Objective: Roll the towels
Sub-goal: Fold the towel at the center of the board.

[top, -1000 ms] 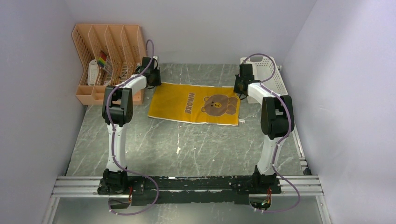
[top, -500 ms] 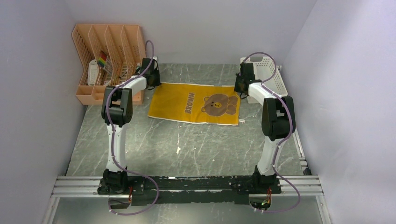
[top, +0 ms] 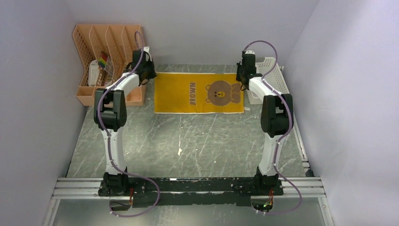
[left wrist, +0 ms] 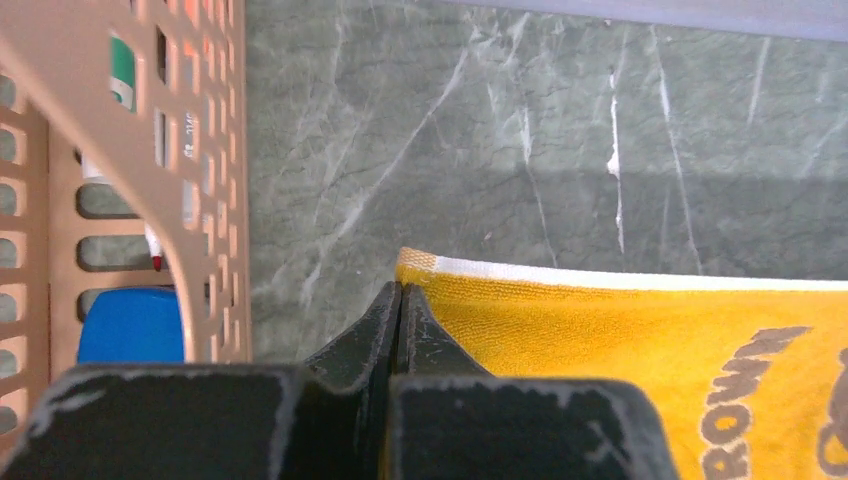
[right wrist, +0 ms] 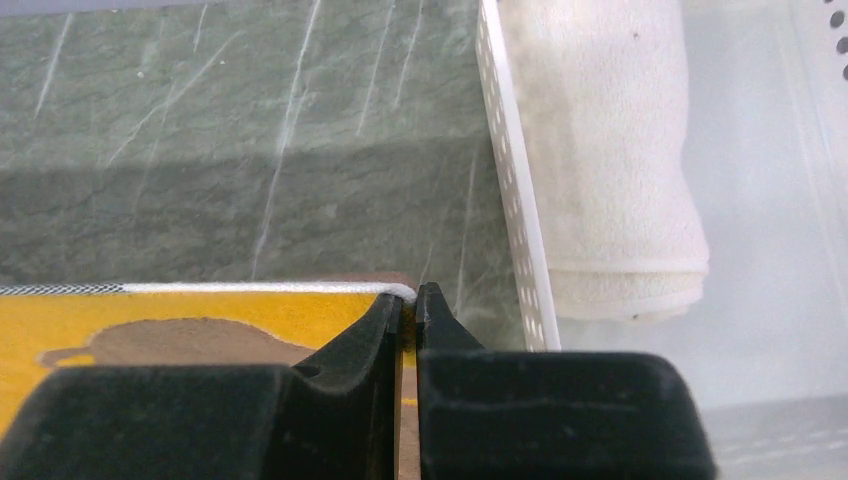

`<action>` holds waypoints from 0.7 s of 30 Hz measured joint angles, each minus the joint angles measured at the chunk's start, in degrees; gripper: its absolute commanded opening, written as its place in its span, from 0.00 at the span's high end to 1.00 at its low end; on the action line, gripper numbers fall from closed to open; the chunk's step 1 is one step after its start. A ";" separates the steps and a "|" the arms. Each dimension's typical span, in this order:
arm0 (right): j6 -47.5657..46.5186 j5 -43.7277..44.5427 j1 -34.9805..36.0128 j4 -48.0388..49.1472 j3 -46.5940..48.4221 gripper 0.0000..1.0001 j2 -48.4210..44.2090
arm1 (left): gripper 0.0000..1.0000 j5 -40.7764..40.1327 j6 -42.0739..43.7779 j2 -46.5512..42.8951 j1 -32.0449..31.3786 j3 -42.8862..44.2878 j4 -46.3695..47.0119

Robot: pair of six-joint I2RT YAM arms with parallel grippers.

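A mustard-yellow towel (top: 197, 94) with a brown bear and the word BROWN is at the back of the table, its far edge held up off the table by both grippers. My left gripper (top: 151, 76) is shut on its far left corner; in the left wrist view the jaws (left wrist: 400, 290) are closed on the white-trimmed corner of the towel (left wrist: 620, 340). My right gripper (top: 242, 79) is shut on its far right corner, with the trim pinched between the jaws (right wrist: 415, 295) and the towel (right wrist: 200, 305) to their left. A rolled cream-white towel (right wrist: 610, 150) lies in the white basket. No brown towel is in view.
An orange slotted rack (top: 108, 47) with small items stands at the back left, close beside my left gripper (left wrist: 200, 150). The white mesh basket (top: 275, 75) stands at the back right, its wall (right wrist: 510, 200) just right of my right gripper. The back wall is close behind.
Both grippers have moved toward the back wall with the towel's far corners. The towel has slid back and is now straight and square instead of skewed.
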 measured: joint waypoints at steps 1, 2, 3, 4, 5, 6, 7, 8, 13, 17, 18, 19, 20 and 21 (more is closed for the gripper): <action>-0.70 0.17 0.00 0.79 0.00 1.00 0.28 | 0.93 0.55 -0.13 -0.79 0.33 -0.66 0.90; -1.18 0.24 0.00 1.20 0.00 1.00 0.42 | 0.93 0.90 -0.26 -1.36 0.52 -1.25 1.40; -1.62 0.24 0.02 1.60 0.00 1.00 0.52 | 0.93 1.27 -0.28 -1.97 0.70 -2.10 2.12; -2.14 0.22 0.04 2.14 0.00 1.00 0.57 | 0.93 1.62 -0.28 -2.62 0.83 -3.34 3.17; -2.56 0.15 0.07 2.60 -0.04 1.00 0.57 | 0.93 1.90 -0.26 -3.30 0.90 -4.70 4.00; -2.91 0.09 0.09 3.17 -0.13 1.00 0.55 | 0.93 2.19 -0.24 -4.02 0.96 -6.47 5.25; -3.39 -0.02 0.09 4.22 -0.59 1.00 0.44 | 0.93 2.43 -0.24 -4.92 0.98 -8.63 6.69; -3.87 -0.20 0.07 5.29 -1.46 1.00 0.17 | 0.93 2.67 -0.24 -6.03 0.98 -11.17 7.93; -6.49 -1.33 0.09 10.16 -12.09 1.00 -4.13 | 0.93 3.65 -0.31 -10.91 0.98 -21.94 13.60; -7.87 -2.91 0.09 13.25 -20.37 1.00 -8.46 | 0.93 3.69 -0.52 -14.73 0.72 -28.68 17.11; -8.17 -3.41 0.07 13.99 -22.01 1.00 -9.40 | 0.93 3.65 -0.61 -15.82 0.52 -30.32 17.88; -8.52 -3.85 0.07 14.58 -23.47 1.00 -10.27 | 0.93 3.56 -0.72 -16.85 0.22 -31.91 18.91; -8.76 -4.07 0.04 15.08 -24.57 1.00 -10.93 | 0.93 3.43 -0.79 -17.79 -0.11 -33.42 19.80; -9.09 -4.35 0.04 15.72 -25.86 1.00 -11.65 | 0.93 3.15 -0.83 -18.62 -0.37 -34.62 20.37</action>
